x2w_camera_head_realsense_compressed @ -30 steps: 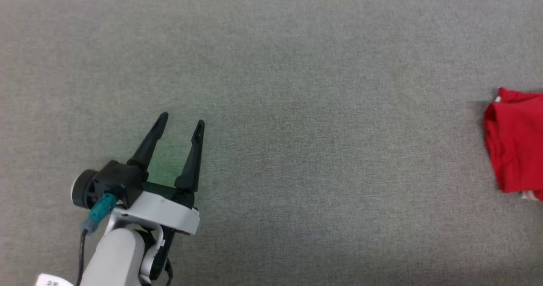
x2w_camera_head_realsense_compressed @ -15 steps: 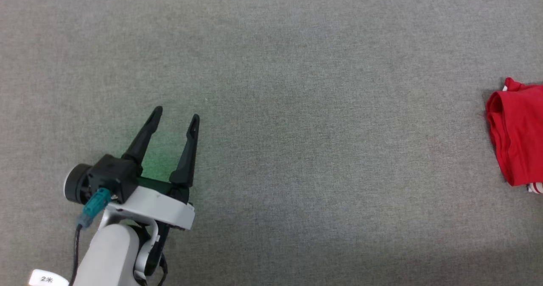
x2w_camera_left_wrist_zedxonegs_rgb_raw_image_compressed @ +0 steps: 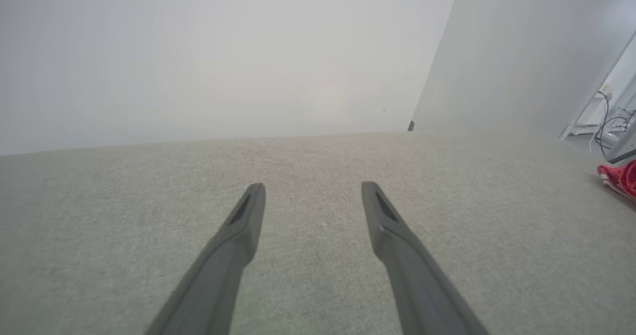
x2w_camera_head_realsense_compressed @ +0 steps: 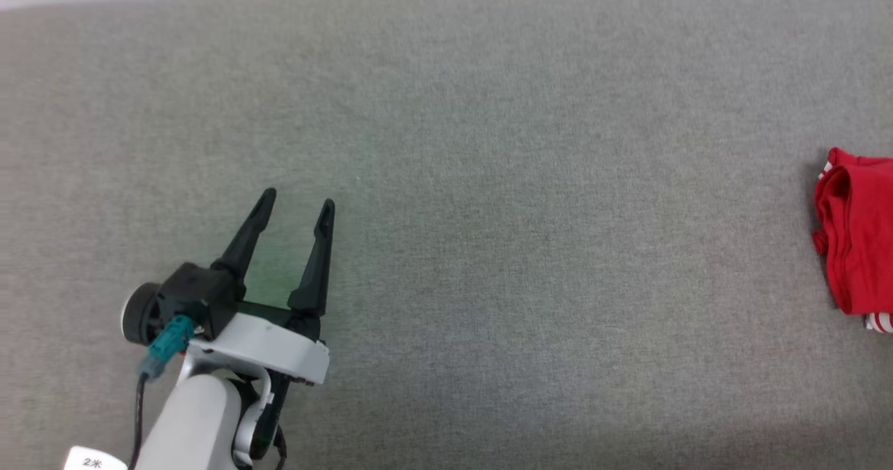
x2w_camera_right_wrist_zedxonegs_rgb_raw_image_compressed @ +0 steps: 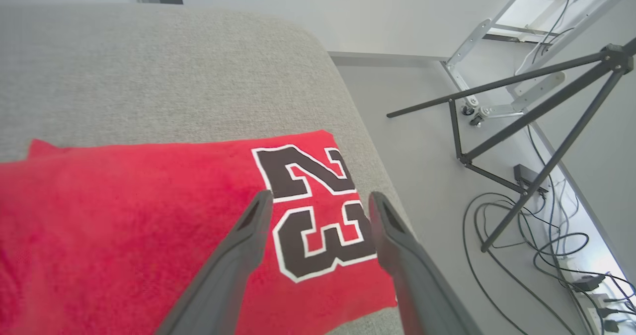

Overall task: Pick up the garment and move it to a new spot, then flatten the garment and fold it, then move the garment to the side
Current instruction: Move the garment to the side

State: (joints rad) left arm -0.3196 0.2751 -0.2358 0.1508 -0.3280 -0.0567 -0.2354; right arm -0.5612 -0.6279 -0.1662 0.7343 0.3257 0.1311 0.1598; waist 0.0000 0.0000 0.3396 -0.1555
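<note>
At lower left, the left gripper (x2w_camera_head_realsense_compressed: 298,201) hovered over a grey fabric surface (x2w_camera_head_realsense_compressed: 530,177), its two dark fingers spread apart with nothing between them. At the far right edge lay the folded red garment (x2w_camera_head_realsense_compressed: 861,236), near the surface's rounded corner. The right gripper (x2w_camera_right_wrist_zedxonegs_rgb_raw_image_compressed: 320,198) hung above its black number 23 (x2w_camera_right_wrist_zedxonegs_rgb_raw_image_compressed: 318,210), fingers apart, gripping nothing. Beyond stood a black tripod (x2w_camera_right_wrist_zedxonegs_rgb_raw_image_compressed: 546,104).
</note>
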